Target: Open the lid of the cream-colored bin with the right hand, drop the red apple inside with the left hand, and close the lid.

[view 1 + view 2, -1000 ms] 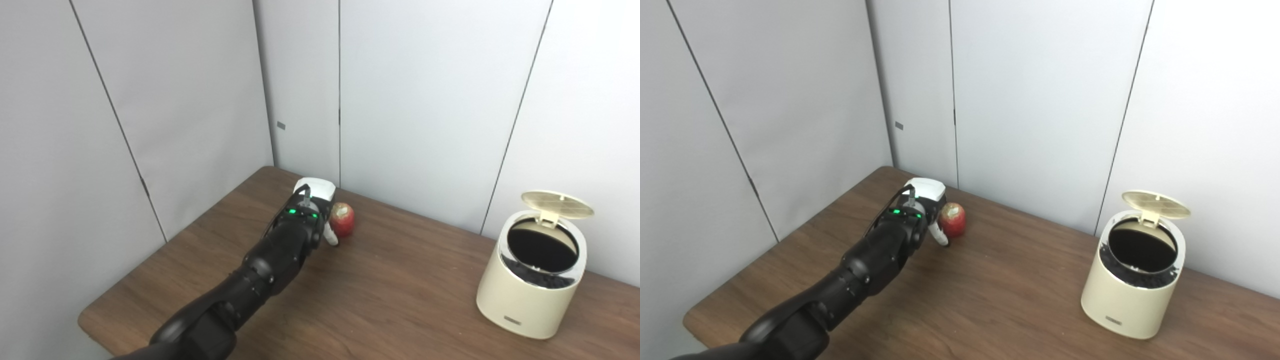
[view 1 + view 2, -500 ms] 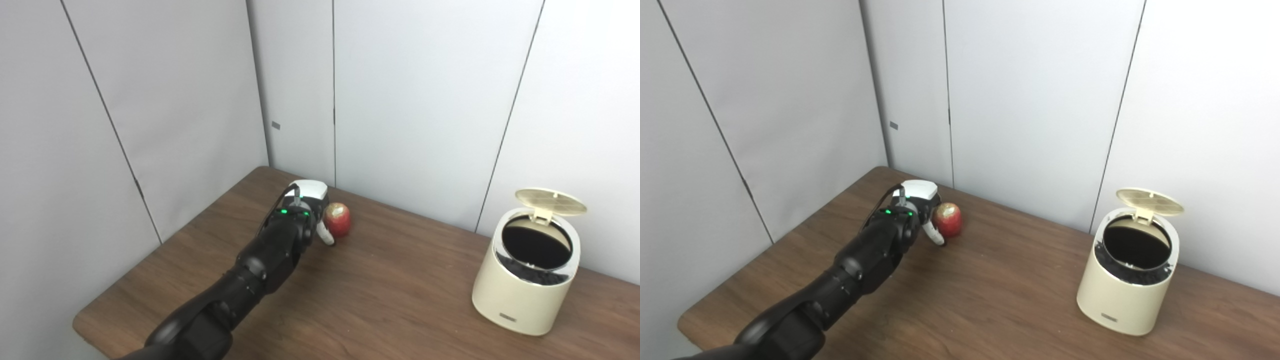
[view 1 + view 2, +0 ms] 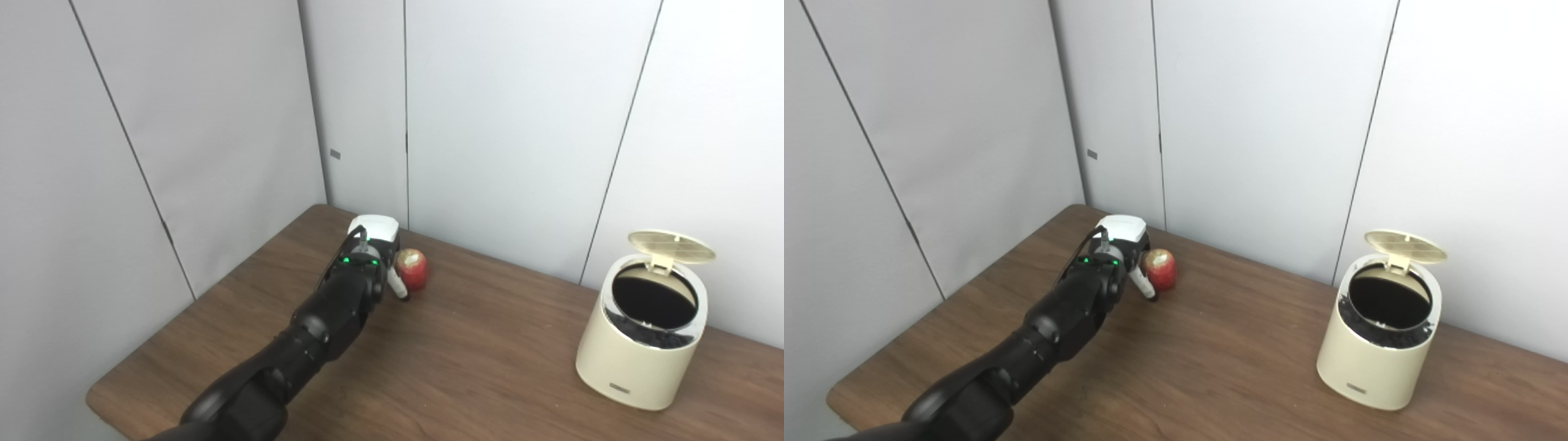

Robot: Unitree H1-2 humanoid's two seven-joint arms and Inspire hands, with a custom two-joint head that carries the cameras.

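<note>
The red apple (image 3: 413, 268) sits on the brown table (image 3: 478, 367) near its far left corner. My left hand (image 3: 380, 240) is right beside the apple on its left, with the white thumb (image 3: 398, 288) against the apple's lower left side. The other fingers are hidden behind the hand's white back, so I cannot tell whether they close on the apple. The cream-colored bin (image 3: 634, 367) stands at the right of the table with its lid (image 3: 672, 239) flipped up and the dark inside showing. My right hand is not in view.
Grey wall panels close in the table at the back and left. The table's near left corner (image 3: 98, 398) is rounded. Bare tabletop lies between the apple and the bin.
The whole picture has shifted a little, so the camera moved. My left hand stays against the apple, which still rests on the table. The bin lid stays up.
</note>
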